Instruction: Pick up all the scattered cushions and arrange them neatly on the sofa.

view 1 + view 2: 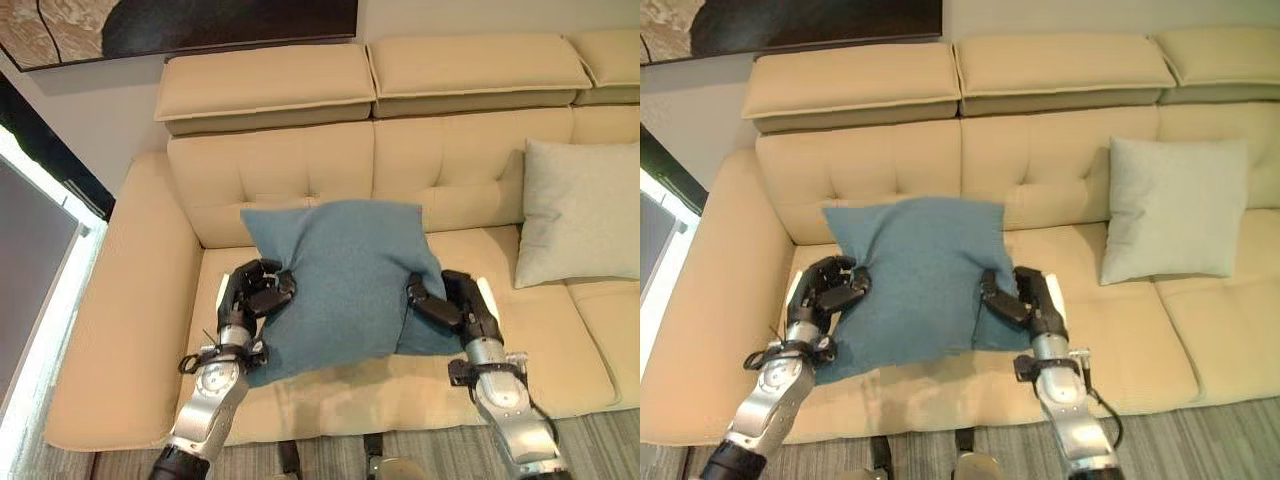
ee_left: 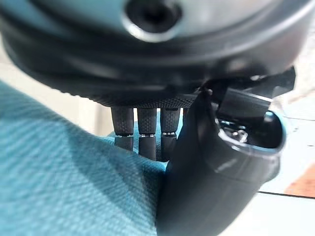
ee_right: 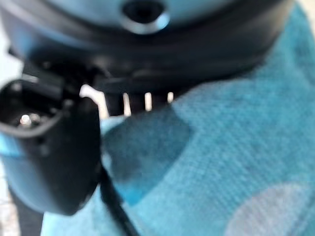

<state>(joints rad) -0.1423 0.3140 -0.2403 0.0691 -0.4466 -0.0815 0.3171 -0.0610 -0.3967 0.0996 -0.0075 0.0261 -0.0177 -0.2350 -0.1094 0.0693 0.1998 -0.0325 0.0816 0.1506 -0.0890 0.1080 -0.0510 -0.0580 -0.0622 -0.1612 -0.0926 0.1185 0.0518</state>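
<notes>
— Holding the blue cushion (image 1: 340,285) over the sofa (image 1: 130,330) seat, are you?

— Yes: your left hand (image 1: 258,290) and right hand (image 1: 450,305) each have fingers curled onto a side edge, and the cushion hangs at the left end.

— Next?

— You probably need to move it just a little, against the backrest, matching the pale cushion (image 1: 580,215) on the right.

— Any writing?

— No readable print.

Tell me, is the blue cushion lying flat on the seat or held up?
Held up, tilted: the left hand and right hand pinch the blue cushion by its sides above the sofa.
</notes>
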